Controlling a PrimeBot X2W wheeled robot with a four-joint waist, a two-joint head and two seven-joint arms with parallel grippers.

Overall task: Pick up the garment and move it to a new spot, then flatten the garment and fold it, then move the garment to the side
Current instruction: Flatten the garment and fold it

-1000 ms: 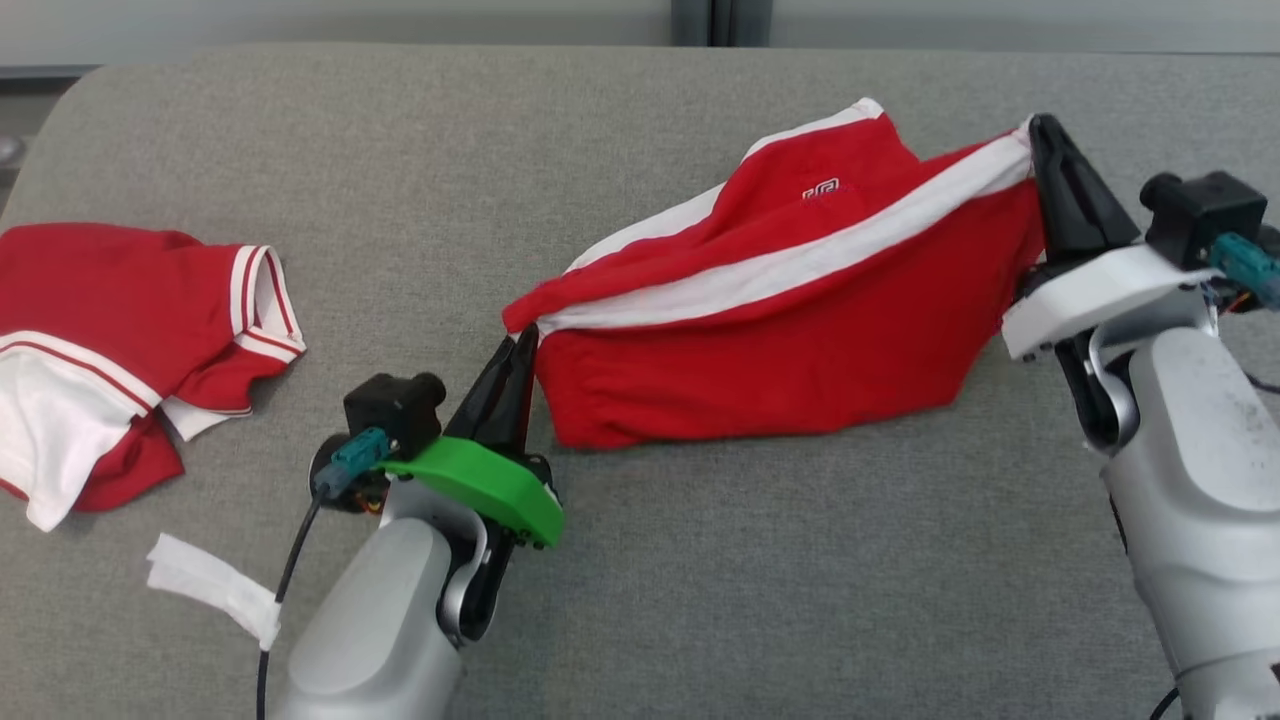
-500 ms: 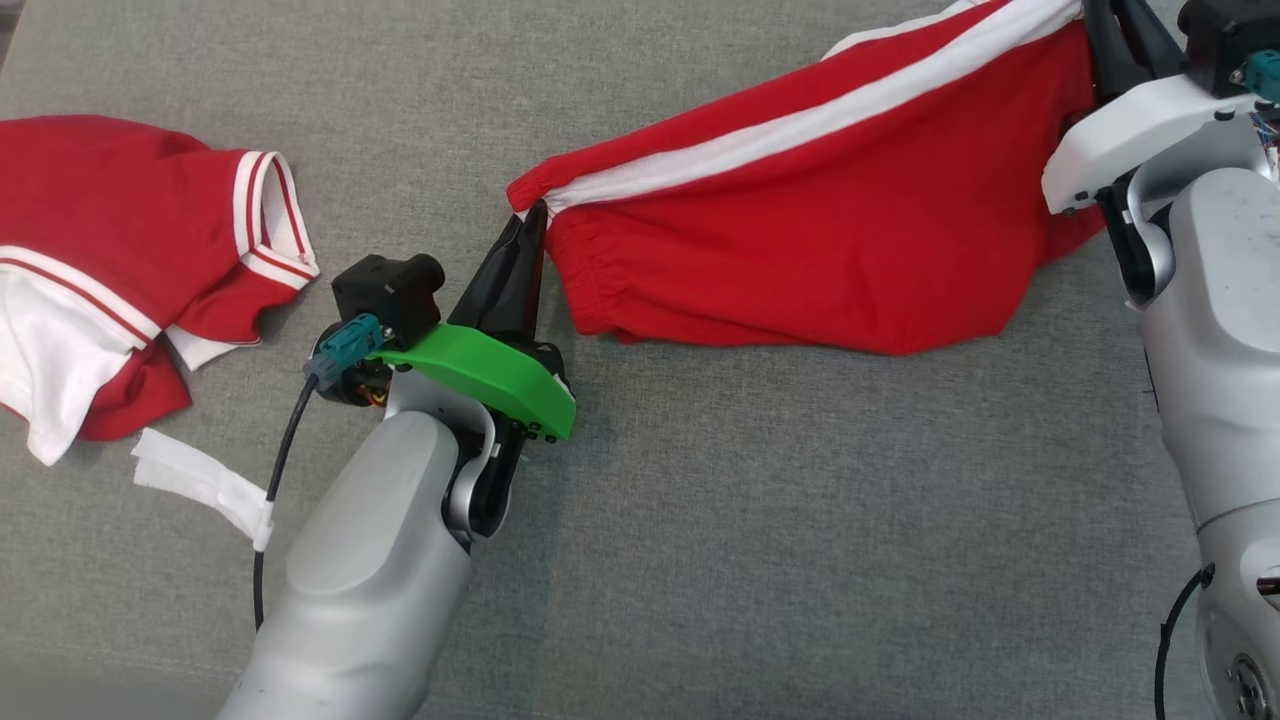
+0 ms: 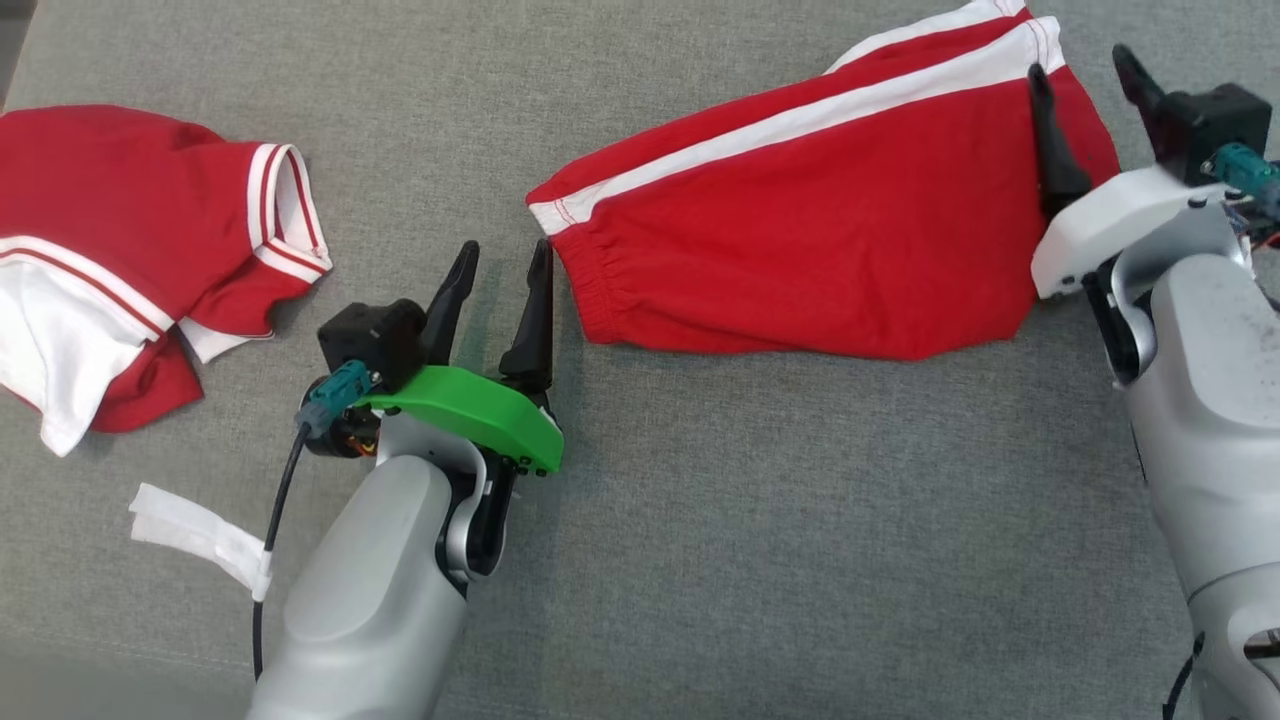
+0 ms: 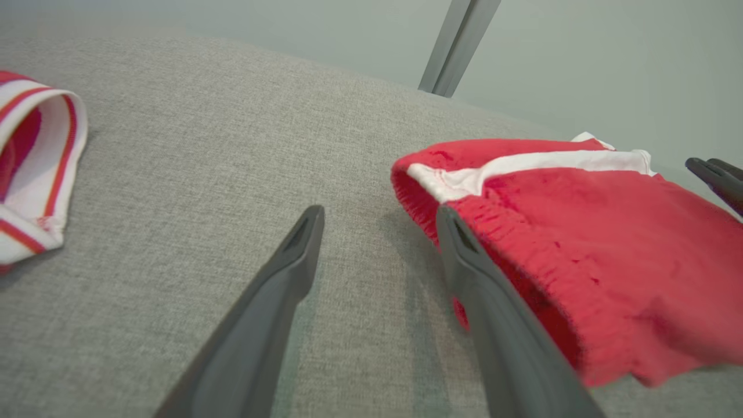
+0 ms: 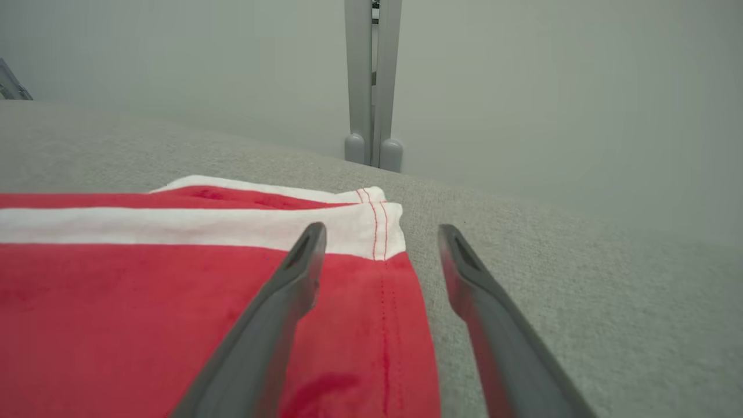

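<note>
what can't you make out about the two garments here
Head view: the crumpled red-and-white fabric shirt is cut off by the left edge.
Head view: the red fabric shorts with white side stripes run past the top edge.
Left wrist view: a finger of the left end effector covers part of the shorts' waistband.

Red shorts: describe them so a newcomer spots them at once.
On the grey padded surface, look right of centre, between the left gripper and right gripper. The red shorts lie there, elastic waistband nearest the left gripper. Two broad white side stripes mark them; the red shirt far left has thin-striped cuffs.
</note>
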